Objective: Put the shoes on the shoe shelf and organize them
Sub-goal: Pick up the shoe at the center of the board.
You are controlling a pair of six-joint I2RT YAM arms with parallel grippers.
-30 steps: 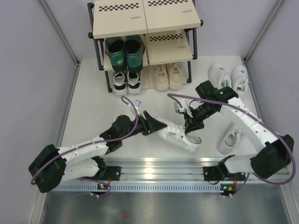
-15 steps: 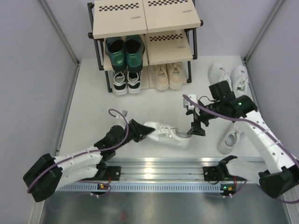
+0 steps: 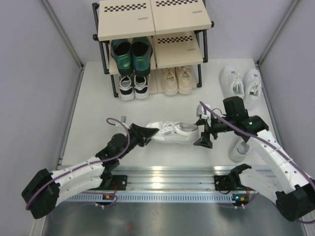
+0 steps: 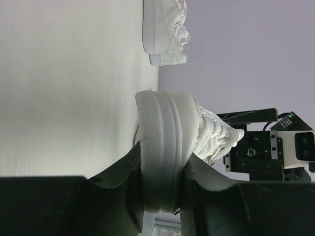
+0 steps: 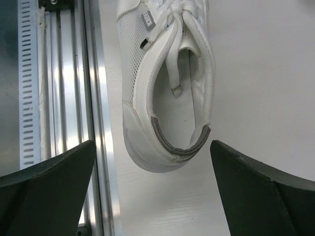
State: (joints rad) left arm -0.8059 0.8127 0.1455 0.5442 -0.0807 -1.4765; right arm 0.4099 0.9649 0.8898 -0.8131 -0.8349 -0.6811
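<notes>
Top external view: where is the white sneaker [image 3: 172, 132] right now?

On its own in the middle of the tabletop [image 3: 98, 108], lying level across the picture, toe to the left, well short of the shoe shelf [image 3: 152, 22]. Whether the sole is touching down, I cannot tell.

Who has it?

The left hand [image 3: 146, 132] is clamped on the toe cap, and the left wrist view shows a finger pressed to each side. The right hand [image 3: 203, 132] is spread wide just off the heel, touching nothing.

That's new?

Yes. A second ago the right hand was at the shoe's collar and the sneaker lay slightly tilted, toe to the left. Since then it has swung level and shifted left, and the right fingers have come off it. I read that as a handover still under way.

And for the task?

The left arm alone now carries the shoe. The shelf already holds the green heeled shoes [image 3: 130, 54] on the middle tier, with the black-and-white sneakers [image 3: 133, 87] and beige sneakers [image 3: 178, 79] below. The middle tier's right half looks free. The right arm is near the other white sneaker [image 3: 240, 151], and the white pair [image 3: 240, 81] waits beside the shelf.
</notes>
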